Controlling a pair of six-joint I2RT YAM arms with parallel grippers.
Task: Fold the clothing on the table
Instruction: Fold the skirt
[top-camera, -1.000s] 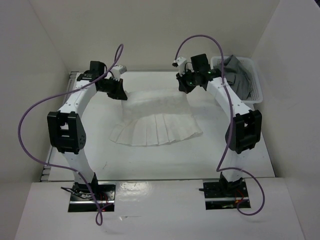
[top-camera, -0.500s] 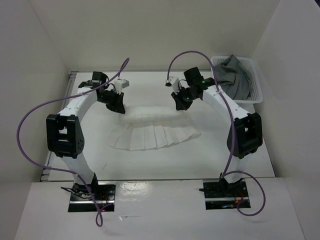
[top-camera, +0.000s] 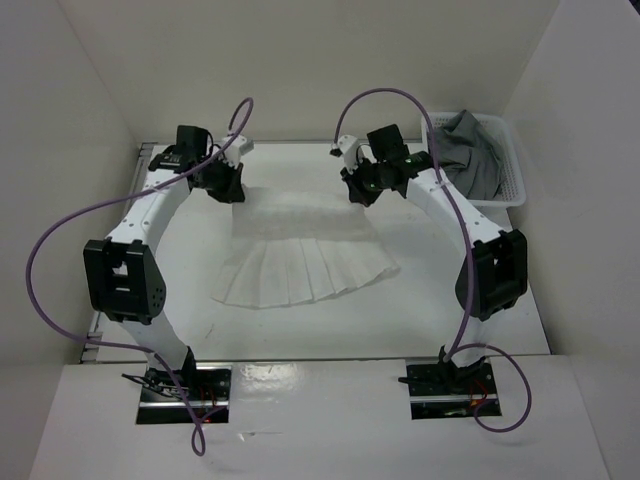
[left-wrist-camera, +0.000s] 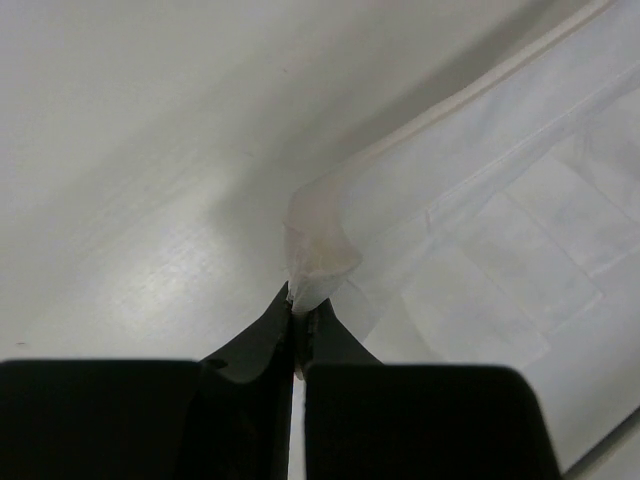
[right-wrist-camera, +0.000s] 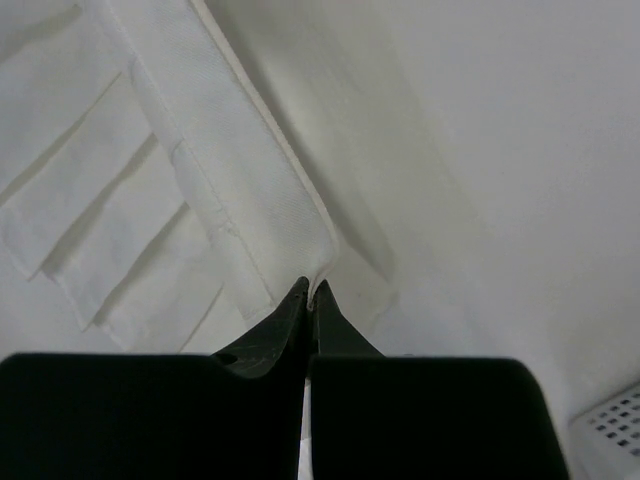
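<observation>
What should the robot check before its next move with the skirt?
1. Left tool shut on a skirt corner: ok.
2. Right tool shut on the other waistband corner: ok.
3. Rest of skirt lying flat on the table: no.
4. Basket apart from the skirt: ok.
5. Both corners lifted equally: cannot tell.

Left fingers (left-wrist-camera: 262, 338) and right fingers (right-wrist-camera: 286, 322) pinched tight, far forward.

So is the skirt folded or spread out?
Spread out. The skirt hangs open over the table, pleats showing, while the left gripper and right gripper pinch its waistband corners.
</observation>
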